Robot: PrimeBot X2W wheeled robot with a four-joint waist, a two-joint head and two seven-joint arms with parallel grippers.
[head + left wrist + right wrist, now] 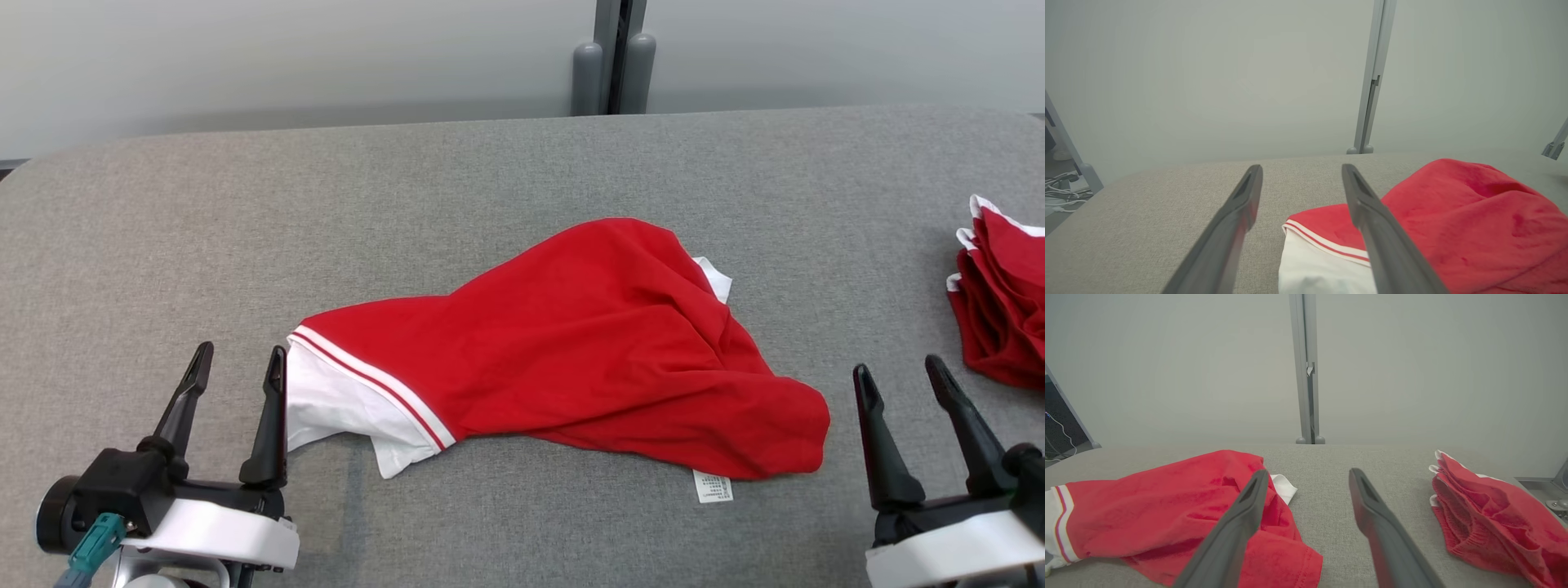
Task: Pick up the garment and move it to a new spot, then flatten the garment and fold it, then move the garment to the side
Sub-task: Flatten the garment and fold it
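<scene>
Grey table [245,204], crumpled red garment [571,351]; red pile [1004,302] cut off rightward; left pincer [242,349], right pincer [896,366] apart

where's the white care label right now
In the head view the care label pokes out from the red garment's near edge on the right, flat on the grey table, left of the right gripper.

Red knit garment [588,343], white red-striped band [367,392] at left end. Crumpled, unfolded, lying mid-way across grey fabric tabletop [245,204]. White care label [713,486] sticks out at near edge.
</scene>
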